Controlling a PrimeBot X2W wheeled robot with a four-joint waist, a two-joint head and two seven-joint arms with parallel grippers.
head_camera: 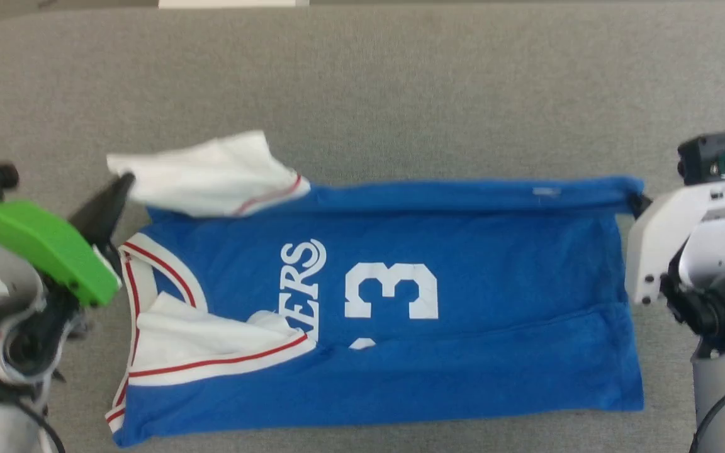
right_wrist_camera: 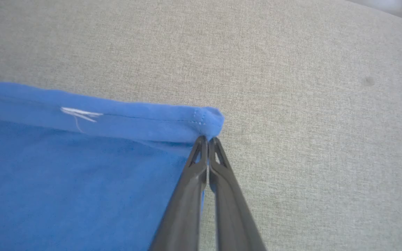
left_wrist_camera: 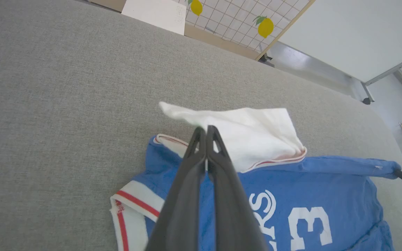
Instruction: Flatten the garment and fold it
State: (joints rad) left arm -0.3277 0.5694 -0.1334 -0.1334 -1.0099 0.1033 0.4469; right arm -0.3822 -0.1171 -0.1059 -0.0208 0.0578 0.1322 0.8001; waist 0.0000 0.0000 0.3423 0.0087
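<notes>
- Two grippers grip the garment (head_camera: 476,264) at opposite ends of its far edge. The blue shirt lies spread lengthwise on the grey table (head_camera: 400,82), with its printed front facing up.
- The left gripper (left_wrist_camera: 206,129) has its long dark fingers pressed together, pinching the edge of the white sleeve (left_wrist_camera: 257,132) at the garment's far collar-end corner. That sleeve stands raised above the blue cloth.
- The right gripper (right_wrist_camera: 207,139) is clenched on the rolled hem corner (right_wrist_camera: 210,120) at the garment's far hem end.
- Between the two grips, the garment's far edge runs as a straight band turned over onto the front.
- A second sleeve (head_camera: 205,346), white with a red stripe, lies folded onto the garment's front on the near side of the neck trim (head_camera: 148,264).
- A white numeral (head_camera: 400,289) sits at the garment's middle, with white letters (head_camera: 303,277) beside it toward the collar.
- A long crease crosses the garment's near half, parallel to its near edge.
</notes>
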